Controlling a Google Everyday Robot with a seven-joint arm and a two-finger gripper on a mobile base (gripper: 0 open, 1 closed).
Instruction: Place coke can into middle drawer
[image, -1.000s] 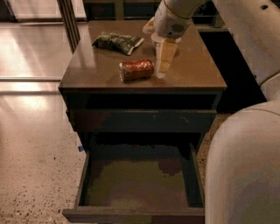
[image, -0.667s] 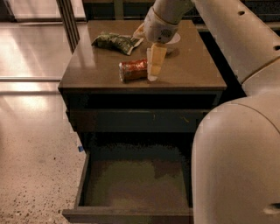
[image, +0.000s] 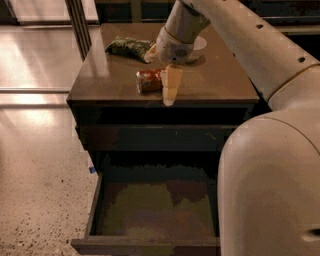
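The coke can (image: 148, 80) is red and lies on its side near the front middle of the cabinet top (image: 100, 75). My gripper (image: 170, 89) points down and stands right at the can's right end, touching or overlapping it in this view. The middle drawer (image: 94, 207) is pulled open below, and its olive-grey floor holds nothing. My arm comes in from the upper right and hides the drawer's right side.
A green foil snack bag (image: 126, 46) lies at the back left of the cabinet top. A white bowl (image: 199, 45) sits at the back, partly behind my wrist. A closed dark drawer front (image: 150, 137) sits above the open drawer. Speckled floor lies to the left.
My gripper has moved left and toward the front edge, from right of the can to directly against its right end. The can has not moved.
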